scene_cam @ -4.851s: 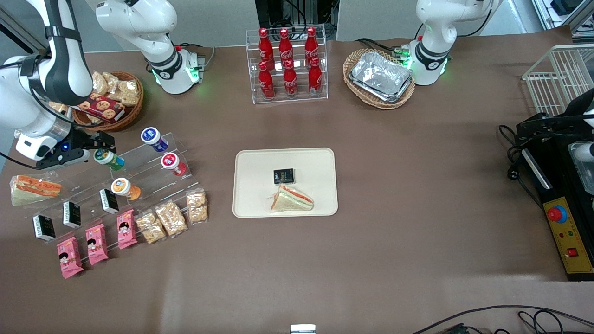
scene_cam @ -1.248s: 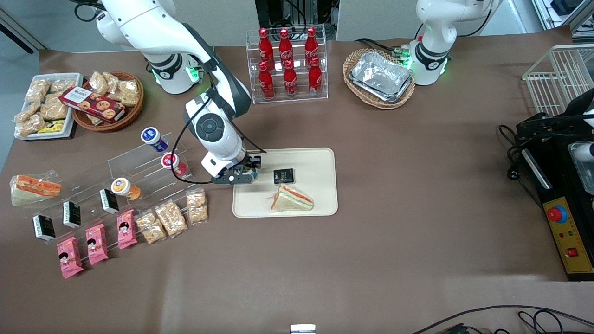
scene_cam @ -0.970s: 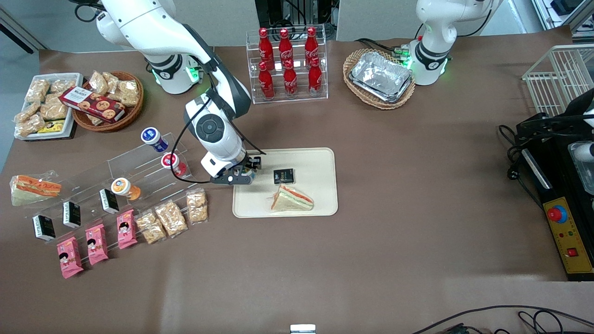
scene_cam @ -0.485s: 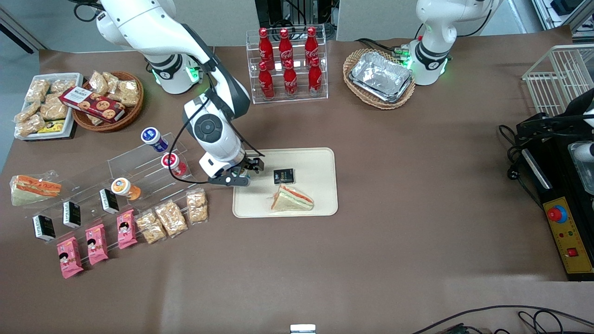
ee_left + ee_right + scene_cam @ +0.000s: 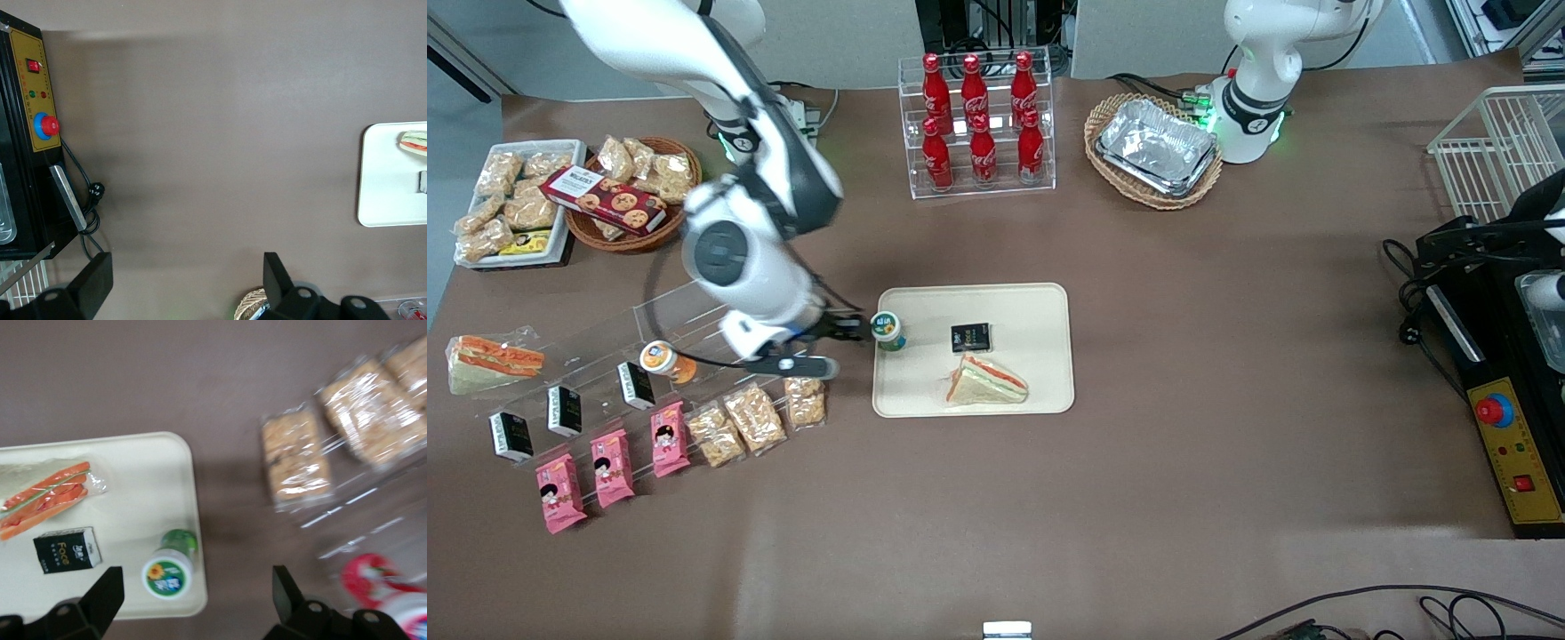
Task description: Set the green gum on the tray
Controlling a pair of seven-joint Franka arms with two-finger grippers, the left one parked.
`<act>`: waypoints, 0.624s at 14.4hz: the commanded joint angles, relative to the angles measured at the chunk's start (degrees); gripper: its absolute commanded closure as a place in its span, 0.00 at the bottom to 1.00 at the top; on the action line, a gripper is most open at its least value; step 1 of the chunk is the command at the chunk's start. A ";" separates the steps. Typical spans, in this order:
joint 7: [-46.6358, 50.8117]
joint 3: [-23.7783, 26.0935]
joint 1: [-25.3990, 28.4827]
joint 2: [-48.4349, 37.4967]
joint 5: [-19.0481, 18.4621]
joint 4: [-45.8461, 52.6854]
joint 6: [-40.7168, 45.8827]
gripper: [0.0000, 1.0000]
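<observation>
The green gum [image 5: 888, 330], a green canister with a white lid, stands upright on the cream tray [image 5: 1024, 307], just inside the tray's rim at the working arm's end. It also shows in the right wrist view [image 5: 169, 571] on the tray [image 5: 127, 473]. My right gripper [image 5: 824, 347] is open and empty. It hangs above the table between the tray and the clear rack, apart from the gum. In the right wrist view the gripper [image 5: 195, 587] has its fingers wide apart, with the gum between them and lower down. A black box [image 5: 970, 337] and a wrapped sandwich [image 5: 985, 380] lie on the tray.
A clear stepped rack holds an orange canister [image 5: 663, 358]; a red canister [image 5: 365, 577] shows in the right wrist view. Snack packets [image 5: 756, 416] lie nearer the camera than the rack. A cola bottle rack [image 5: 976, 124] and a basket of foil trays [image 5: 1156, 147] stand farther back.
The gripper carried the green gum from the rack to the tray, let go, and drew back toward the working arm's end. The gum now stands alone on the tray.
</observation>
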State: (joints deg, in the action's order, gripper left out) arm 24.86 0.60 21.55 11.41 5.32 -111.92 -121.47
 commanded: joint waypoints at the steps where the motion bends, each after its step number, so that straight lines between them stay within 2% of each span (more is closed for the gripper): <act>1: -9.89 0.45 -7.47 -7.79 -0.13 0.29 9.03 0.01; 5: -20.71 0.28 -14.68 -12.29 -0.04 3.97 19.32 0.01; 9: -27.67 0.28 -21.37 -12.03 -0.13 13.63 31.63 0.01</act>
State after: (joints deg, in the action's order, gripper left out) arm 0.59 0.29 3.90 -1.58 5.32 -105.22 -97.10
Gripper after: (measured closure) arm 0.004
